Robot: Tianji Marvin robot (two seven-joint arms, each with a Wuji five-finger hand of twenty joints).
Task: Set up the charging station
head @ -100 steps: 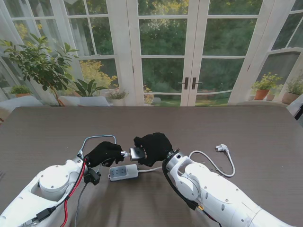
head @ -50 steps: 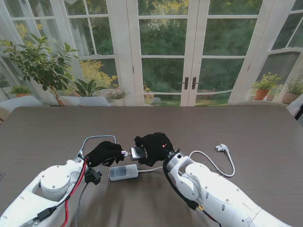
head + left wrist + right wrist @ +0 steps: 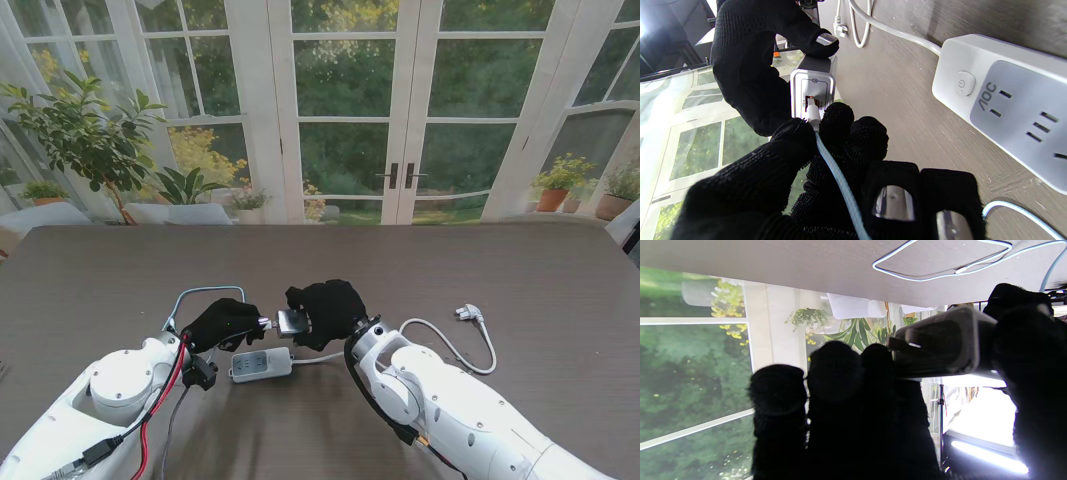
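Above the brown table (image 3: 520, 280), left hand (image 3: 222, 323) pinches the cable plug (image 3: 811, 113) in the charger (image 3: 292, 322) gripped by right hand (image 3: 328, 311), power strip (image 3: 261, 364) beneath.

From my stand view, the charger (image 3: 292, 322) is in plain sight between my left hand (image 3: 222, 323) and right hand (image 3: 326, 311), and its port is too small to read. My right forearm covers part of the white cord (image 3: 448, 346). The power strip (image 3: 1007, 103) runs off the left wrist picture's edge. In the right wrist view my fingers (image 3: 835, 373) are dark and blurred, masking the charger's far end.
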